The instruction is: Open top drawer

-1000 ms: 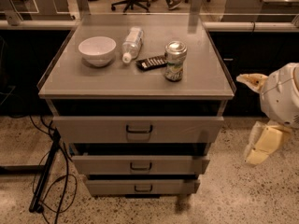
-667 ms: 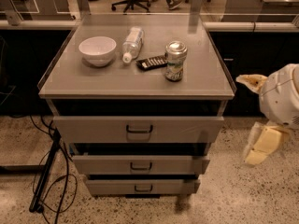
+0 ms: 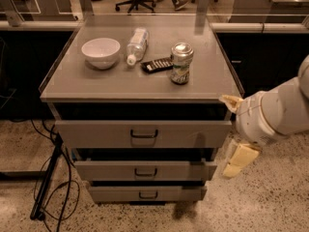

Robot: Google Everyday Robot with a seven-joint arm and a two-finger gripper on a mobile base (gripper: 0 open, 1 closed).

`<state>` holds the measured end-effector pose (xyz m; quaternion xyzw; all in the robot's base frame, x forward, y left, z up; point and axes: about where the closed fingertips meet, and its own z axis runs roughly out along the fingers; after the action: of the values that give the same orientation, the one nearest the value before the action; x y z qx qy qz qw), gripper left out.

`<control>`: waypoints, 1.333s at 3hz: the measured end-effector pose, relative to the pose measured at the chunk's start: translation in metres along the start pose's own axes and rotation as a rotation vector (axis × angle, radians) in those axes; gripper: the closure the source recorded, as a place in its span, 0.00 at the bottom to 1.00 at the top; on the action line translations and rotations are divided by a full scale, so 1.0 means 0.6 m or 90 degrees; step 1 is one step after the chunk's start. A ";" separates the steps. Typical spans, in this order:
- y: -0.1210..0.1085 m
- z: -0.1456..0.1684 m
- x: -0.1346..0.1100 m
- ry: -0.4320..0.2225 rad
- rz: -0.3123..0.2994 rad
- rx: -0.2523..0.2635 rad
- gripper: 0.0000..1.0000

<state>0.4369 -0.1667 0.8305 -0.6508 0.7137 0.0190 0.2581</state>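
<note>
the top drawer (image 3: 96, 133) of a grey metal cabinet (image 3: 120, 88) sits just under the worktop, its wide, tall grey front carrying a dark u-shaped handle (image 3: 144, 133) at the centre; a dark band of shadow separates the front from the worktop edge above, and the inside of the drawer cannot be made out. below it are two narrower drawers (image 3: 101, 170) with shorter fronts and smaller handles. to the right, beside the cabinet's near right corner, the robot's gripper (image 3: 228, 135) hangs with its two cream fingers (image 3: 231, 101) spread well apart and nothing between them, the upper one level with the worktop edge, the lower pointing toward the floor. on the worktop stand a white bowl (image 3: 100, 52), a plastic bottle (image 3: 136, 45) lying on its side, a dark flat object (image 3: 157, 65) and a drinks can (image 3: 181, 63) upright just right of it.
</note>
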 end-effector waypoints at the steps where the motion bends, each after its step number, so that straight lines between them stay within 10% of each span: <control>1: -0.030 0.146 -0.002 -0.021 0.009 0.004 0.00; 4: -0.058 0.257 -0.016 -0.008 0.003 -0.026 0.00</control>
<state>0.5226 -0.1074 0.7112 -0.6541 0.7133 0.0384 0.2489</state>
